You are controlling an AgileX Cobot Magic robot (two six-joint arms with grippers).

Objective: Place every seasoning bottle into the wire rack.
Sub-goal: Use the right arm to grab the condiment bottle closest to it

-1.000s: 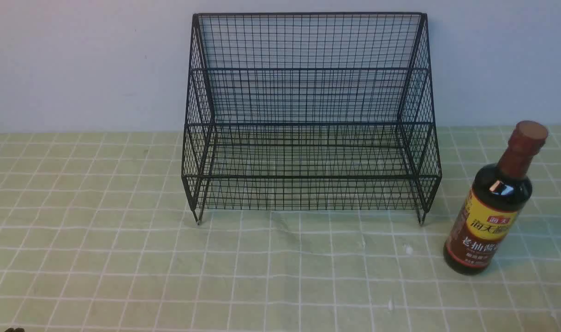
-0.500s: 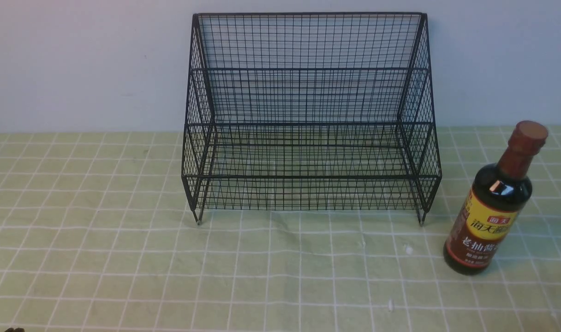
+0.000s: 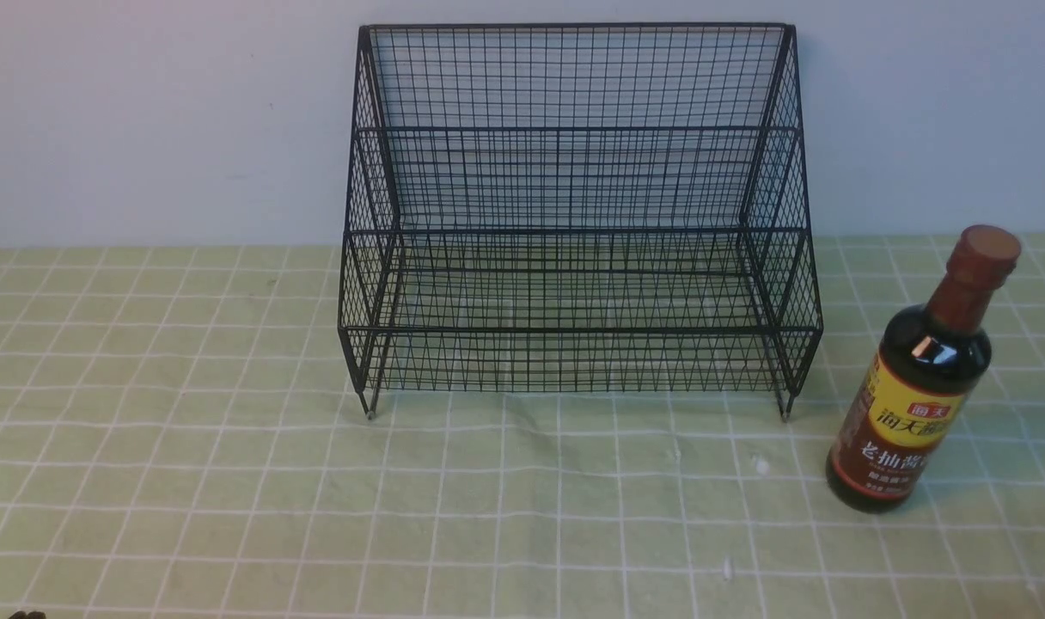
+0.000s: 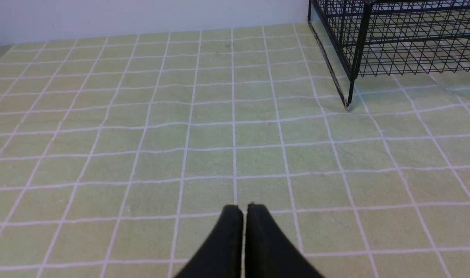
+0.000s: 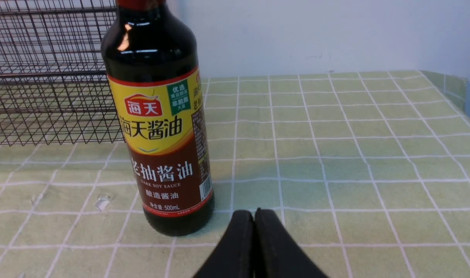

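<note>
A dark-brown soy sauce bottle [image 3: 918, 400] stands on its base on a pale green tablecloth [image 3: 230, 447] ruled with white grid lines, outside the black wire rack [image 3: 574, 330] and to the rack's right, near its right front leg and a little closer to the camera. The bottle's reddish-brown cap and neck rise above a yellow-and-maroon label printed with Chinese characters and the words "dark soy sauce". The rack, much wider than the bottle, sits in the middle of the table on short legs. Its tall mesh back is close against a plain white wall [image 3: 144, 112], its sides slope, and its stepped tiers face forward. A few small white flecks [image 3: 760, 465] lie on the cloth between the rack's right leg and the bottle. Neither arm reaches into the front view. The right wrist camera shows the right gripper [image 5: 254, 214] low over the cloth with its two black fingers pressed together, closed and gripping nothing. The bottle stands close ahead of the fingertips and slightly off their line, apart from them, and the rack's mesh is visible behind it. The left wrist camera shows the left gripper [image 4: 244, 210] likewise closed, only a hairline slit between its fingers. It is over open cloth, well apart from the rack's left front leg.
</note>
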